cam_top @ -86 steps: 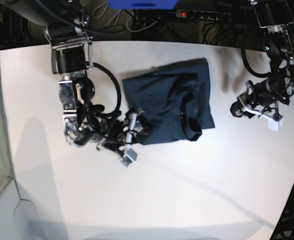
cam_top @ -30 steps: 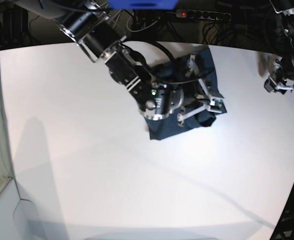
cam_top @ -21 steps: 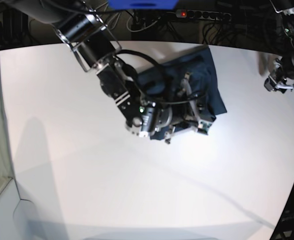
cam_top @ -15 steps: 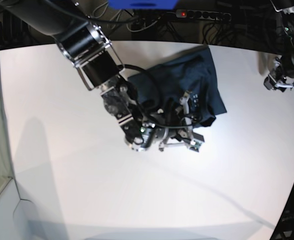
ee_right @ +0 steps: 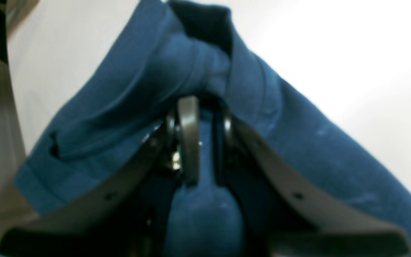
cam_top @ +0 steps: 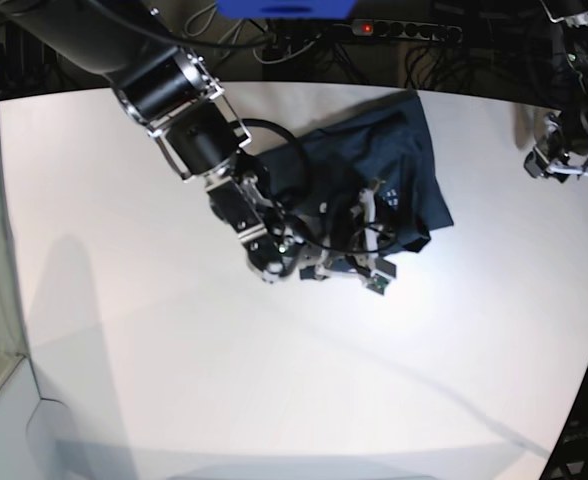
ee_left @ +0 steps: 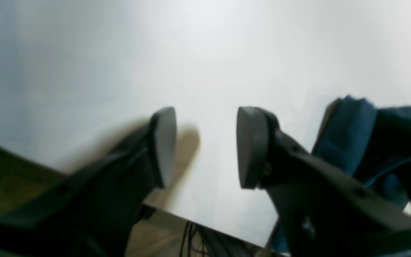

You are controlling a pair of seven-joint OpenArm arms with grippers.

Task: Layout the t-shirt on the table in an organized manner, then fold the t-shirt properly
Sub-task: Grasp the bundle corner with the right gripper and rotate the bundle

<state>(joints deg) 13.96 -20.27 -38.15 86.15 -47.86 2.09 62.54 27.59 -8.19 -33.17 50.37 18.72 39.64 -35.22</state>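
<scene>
A fold of the t-shirt [ee_right: 205,214] was pinched by the right gripper [ee_right: 203,142]; the left gripper [ee_left: 205,146] was held wide, gripping nothing, above the table [ee_left: 205,53].

A robotics lab; power strip [cam_top: 406,30] and cables [cam_top: 304,45] behind the table [cam_top: 174,380]

right arm pinches a fold in the middle of the shirt

over the last three seconds the right gripper [cam_top: 366,262] swung from the near-left corner of the t-shirt [cam_top: 394,165] across the cloth to its 3 o'clock side, then drew back toward 7 o'clock; its jaws are now pinched on a fold of cloth [ee_right: 202,142]. the shirt has shifted toward 1 o'clock and lost its flat rectangle shape, now bunched. the left gripper [cam_top: 559,168] moved toward 2 o'clock near the table [cam_top: 174,380] edge.
</scene>
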